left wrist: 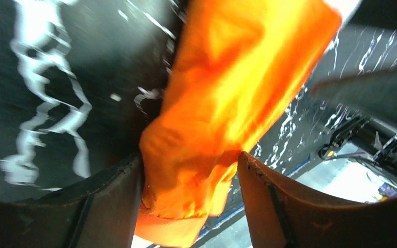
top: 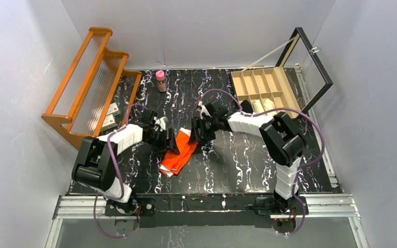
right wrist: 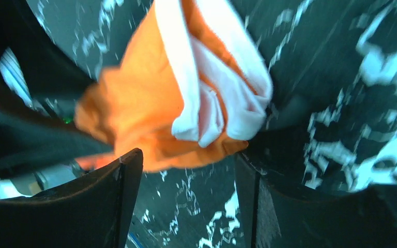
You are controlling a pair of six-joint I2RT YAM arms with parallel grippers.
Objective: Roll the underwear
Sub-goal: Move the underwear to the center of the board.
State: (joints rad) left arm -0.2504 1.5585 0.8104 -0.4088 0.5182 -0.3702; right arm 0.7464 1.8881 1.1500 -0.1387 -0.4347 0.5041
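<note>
The orange underwear [top: 178, 153] with white trim lies as a folded strip on the black marbled table [top: 238, 160], near its middle. My left gripper [top: 169, 140] is at the strip's upper left edge. In the left wrist view the orange underwear [left wrist: 222, 93] runs between the open fingers of this gripper [left wrist: 190, 157] and brushes both. My right gripper [top: 197, 133] is at the strip's top end, open. In the right wrist view the cloth's white-trimmed end [right wrist: 207, 98] lies right at the fingertips of this gripper [right wrist: 188, 155]. Pale beige underwear [top: 262, 106] lies in the wooden box.
A wooden divider box [top: 258, 82] with a raised glass lid [top: 312, 67] stands at the back right. An orange wooden rack [top: 88, 77] leans at the back left, with small packets [top: 111, 114] beside it. A pink-capped bottle [top: 161, 81] stands at the back.
</note>
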